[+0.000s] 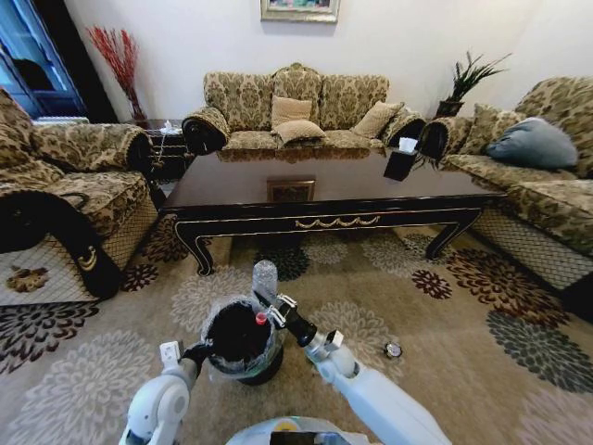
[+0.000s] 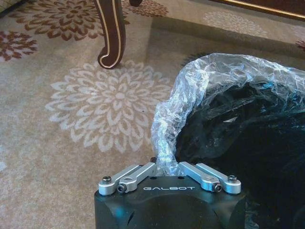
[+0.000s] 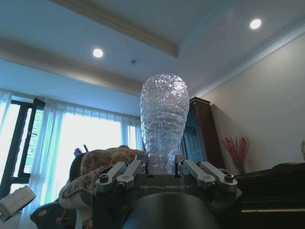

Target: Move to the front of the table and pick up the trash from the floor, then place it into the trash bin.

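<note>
I stand in front of the long dark table, whose curved leg shows in the left wrist view. The black trash bin with its crinkled clear liner sits on the carpet just before me. My left gripper is shut on the liner at the bin's left rim. The trash here is a crumpled clear plastic bottle with a red cap. It points upward over the bin's far rim, with my right gripper shut on its neck end.
A small round dark-and-white object lies on the carpet right of the bin. Patterned sofas stand on the left, at the back and on the right. A black tissue box sits on the table. Open carpet lies between me and the table.
</note>
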`<state>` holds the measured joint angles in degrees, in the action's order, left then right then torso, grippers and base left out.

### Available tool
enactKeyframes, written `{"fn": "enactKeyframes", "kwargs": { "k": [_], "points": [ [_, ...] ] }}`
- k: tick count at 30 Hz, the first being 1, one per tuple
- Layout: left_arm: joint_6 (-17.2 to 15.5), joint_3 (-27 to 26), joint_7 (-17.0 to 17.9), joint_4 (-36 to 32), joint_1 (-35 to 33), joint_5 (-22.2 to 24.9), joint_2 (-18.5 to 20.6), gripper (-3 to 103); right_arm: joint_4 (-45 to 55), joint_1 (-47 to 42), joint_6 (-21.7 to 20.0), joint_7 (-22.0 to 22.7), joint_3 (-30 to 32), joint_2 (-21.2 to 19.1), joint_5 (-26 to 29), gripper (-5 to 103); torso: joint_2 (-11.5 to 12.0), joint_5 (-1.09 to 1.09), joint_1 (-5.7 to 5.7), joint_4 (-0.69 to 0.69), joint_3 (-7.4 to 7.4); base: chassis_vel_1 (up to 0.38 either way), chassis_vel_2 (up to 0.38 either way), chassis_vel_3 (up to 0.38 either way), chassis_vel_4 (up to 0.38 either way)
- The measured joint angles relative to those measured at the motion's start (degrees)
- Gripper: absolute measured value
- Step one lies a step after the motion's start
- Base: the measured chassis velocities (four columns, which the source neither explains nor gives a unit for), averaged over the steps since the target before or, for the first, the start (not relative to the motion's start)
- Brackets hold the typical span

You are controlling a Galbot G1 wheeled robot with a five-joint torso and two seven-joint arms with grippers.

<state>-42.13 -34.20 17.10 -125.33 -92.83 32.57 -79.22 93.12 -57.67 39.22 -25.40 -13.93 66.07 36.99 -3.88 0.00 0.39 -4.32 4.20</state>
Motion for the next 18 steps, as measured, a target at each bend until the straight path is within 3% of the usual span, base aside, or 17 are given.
{"fn": "enactKeyframes", "kwargs": {
  "k": [16, 17, 18],
  "points": [
    [0.0, -2.1, 0.0, -1.9, 0.1, 2.2, -0.6, 2, -4.0, -0.5, 1.8, -0.2, -1.0, 0.0, -3.1, 22, 0.0, 0.0, 0.0, -0.01, 0.0, 0.0, 0.0, 0.0, 0.0],
    [0.0, -2.1, 0.1, -1.9, 0.0, 2.1, -0.6, 2, -4.0, -0.6, 1.8, 0.0, -0.9, -0.1, -3.1, 32, 0.0, 0.0, 0.0, -0.01, 0.0, 0.0, 0.0, 0.0, 0.0],
    [0.0, -2.0, 0.1, -2.0, 0.0, 2.1, -0.6, 2, -4.0, -0.6, 1.8, 0.1, -0.9, -0.2, -3.2, 32, 0.0, 0.0, 0.0, -0.01, 0.0, 0.0, 0.0, 0.0, 0.0]
  ]
}}
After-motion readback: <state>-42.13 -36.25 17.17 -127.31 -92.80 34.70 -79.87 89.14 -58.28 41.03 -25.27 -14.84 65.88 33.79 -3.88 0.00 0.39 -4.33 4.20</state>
